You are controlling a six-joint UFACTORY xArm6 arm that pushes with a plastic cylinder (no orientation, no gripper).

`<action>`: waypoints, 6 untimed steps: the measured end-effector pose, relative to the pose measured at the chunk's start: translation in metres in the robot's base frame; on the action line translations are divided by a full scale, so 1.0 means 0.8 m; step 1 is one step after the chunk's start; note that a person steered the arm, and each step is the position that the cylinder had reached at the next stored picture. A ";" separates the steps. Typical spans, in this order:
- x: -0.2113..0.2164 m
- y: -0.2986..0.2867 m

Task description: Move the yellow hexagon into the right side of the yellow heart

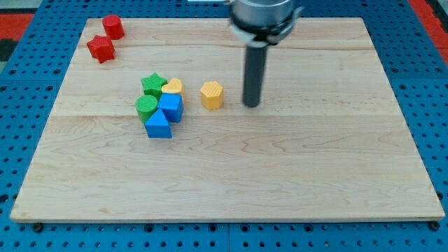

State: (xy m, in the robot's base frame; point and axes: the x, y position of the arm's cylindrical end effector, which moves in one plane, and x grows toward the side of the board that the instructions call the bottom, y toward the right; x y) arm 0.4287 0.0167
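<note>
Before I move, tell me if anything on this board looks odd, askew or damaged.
Nothing stands out. The yellow hexagon sits upright, apart from the yellow heart, with a small gap between them. My tip rests on the board to the view's right of the hexagon, not touching it. No block looks damaged or tipped.

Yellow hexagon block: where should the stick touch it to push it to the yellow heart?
Push on the yellow hexagon block's side facing the view's right, moving toward the view's left. The small yellow heart block sits just to its left across a small gap, and my tip already stands on the hexagon's right.
</note>
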 end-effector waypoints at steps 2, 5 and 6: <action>-0.027 0.011; -0.031 -0.029; -0.104 -0.016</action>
